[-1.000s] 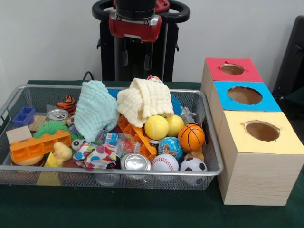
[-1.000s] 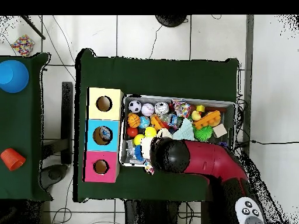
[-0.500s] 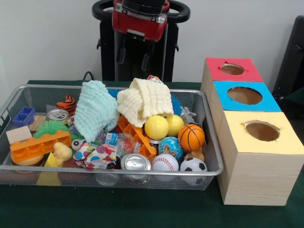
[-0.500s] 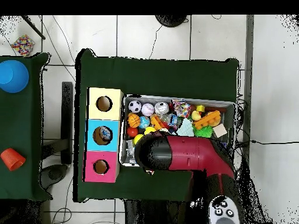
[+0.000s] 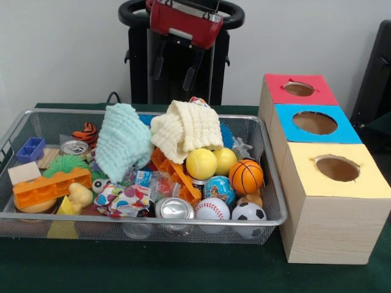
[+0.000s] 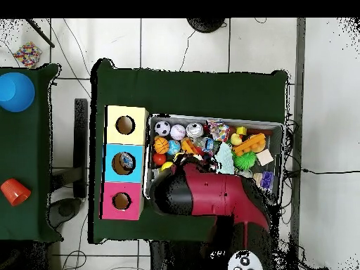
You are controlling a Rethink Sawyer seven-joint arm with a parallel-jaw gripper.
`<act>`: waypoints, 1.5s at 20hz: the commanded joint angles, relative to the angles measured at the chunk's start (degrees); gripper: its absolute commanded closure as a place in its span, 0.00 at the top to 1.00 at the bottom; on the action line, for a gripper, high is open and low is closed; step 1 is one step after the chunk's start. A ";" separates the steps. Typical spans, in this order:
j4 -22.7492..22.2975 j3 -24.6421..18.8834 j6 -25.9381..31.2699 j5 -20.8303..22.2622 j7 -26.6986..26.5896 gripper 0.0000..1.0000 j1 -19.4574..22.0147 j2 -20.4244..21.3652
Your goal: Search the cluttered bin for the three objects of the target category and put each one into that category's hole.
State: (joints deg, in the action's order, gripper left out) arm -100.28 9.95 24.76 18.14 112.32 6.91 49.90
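The gripper (image 5: 175, 66) hangs high above the far rim of the wire bin (image 5: 140, 222), its two dark fingers (image 5: 160, 60) spread apart and slightly splayed, with nothing between them. The target category is not named, so which things count is a guess; the balls look the likeliest set. They lie bunched in the bin's corner nearest the boxes, at about five o'clock from the gripper in the front view: a yellow ball (image 5: 201, 163), a basketball (image 5: 246, 176), a globe-patterned ball (image 5: 219, 188), a baseball (image 5: 212, 209) and a soccer ball (image 5: 248, 212). Balls have no long axis, so any closing direction would serve.

Between the gripper and that cluster, directly at six o'clock, a cream cloth (image 5: 186, 130) sits heaped, with a mint cloth (image 5: 123, 141) just beside it at seven o'clock; both may hide more things. A can (image 5: 174, 209) lies touching the baseball, and an orange block (image 5: 51, 185) is well apart at the bin's other end.

The row of boxes stands just outside the bin at three o'clock: red box (image 5: 298, 90) farthest, blue box (image 5: 315, 123) in the middle, yellow box (image 5: 336, 169) nearest, each hole unobstructed. The table wears a dark green cloth (image 5: 153, 268). In the overhead view the arm (image 6: 211, 193) covers the bin's edge on the robot's side
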 commanded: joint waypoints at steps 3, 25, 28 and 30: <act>0.50 5.59 -17.33 -1.63 16.11 1.00 0.93 -8.93; 6.93 5.54 -31.42 -3.89 13.29 1.00 3.01 -23.53; 5.72 1.06 -31.59 -3.97 13.07 1.00 6.02 -23.22; 5.28 -1.96 -31.13 -3.38 12.53 1.00 8.28 -22.67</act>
State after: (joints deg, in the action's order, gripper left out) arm -94.18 17.30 -4.52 16.63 115.35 10.68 29.25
